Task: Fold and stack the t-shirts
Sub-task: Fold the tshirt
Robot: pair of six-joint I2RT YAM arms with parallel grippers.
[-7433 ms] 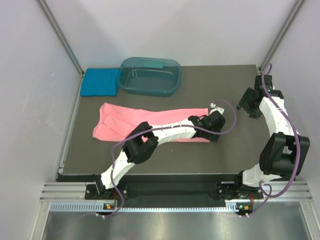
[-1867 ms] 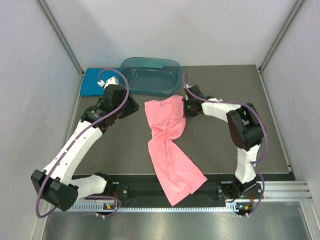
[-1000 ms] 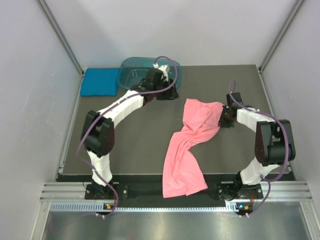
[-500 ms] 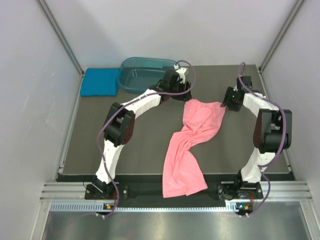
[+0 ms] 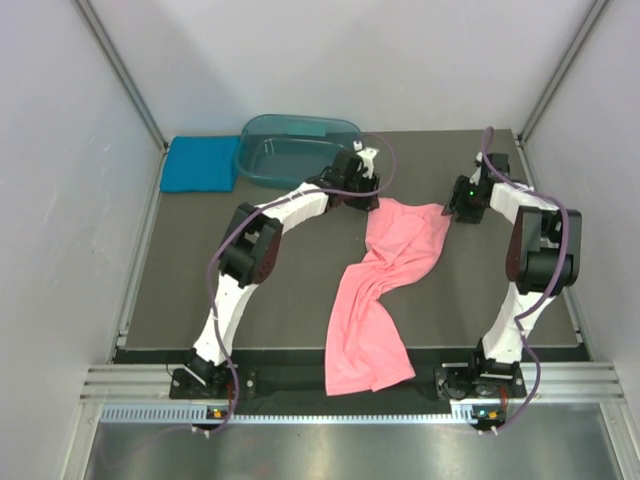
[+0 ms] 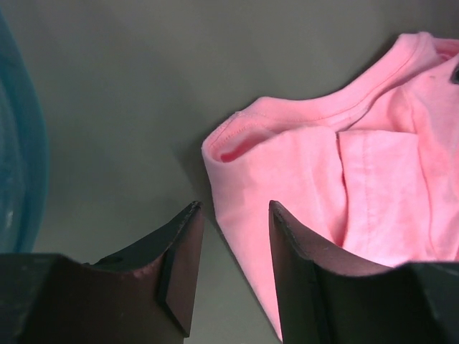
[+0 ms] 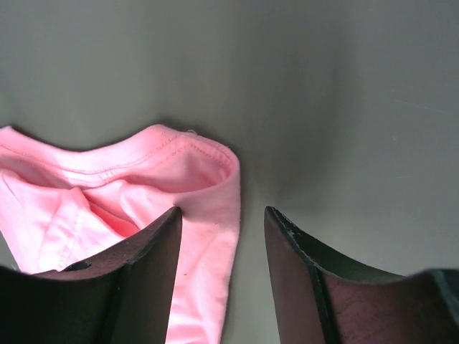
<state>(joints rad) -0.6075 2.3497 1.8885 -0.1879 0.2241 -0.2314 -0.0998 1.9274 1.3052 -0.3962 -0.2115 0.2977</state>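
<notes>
Left claw (image 6: 234,215), parted, has reached the pink t-shirt (image 6: 358,179); right claw (image 7: 223,217) parted, empty.

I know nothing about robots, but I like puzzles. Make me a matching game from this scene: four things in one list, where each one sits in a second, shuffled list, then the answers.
Things
1. pink t-shirt
2. blue t-shirt
3. plastic tub
4. left gripper

Places
A. folded flat in the far left corner of the table
B. along the far edge, just right of a folded cloth
C. jaws apart, at the far left corner of a rumpled cloth
D. stretched from mid-table to past the near edge

Pairs: 1-D, 2-A, 3-B, 4-C
</notes>
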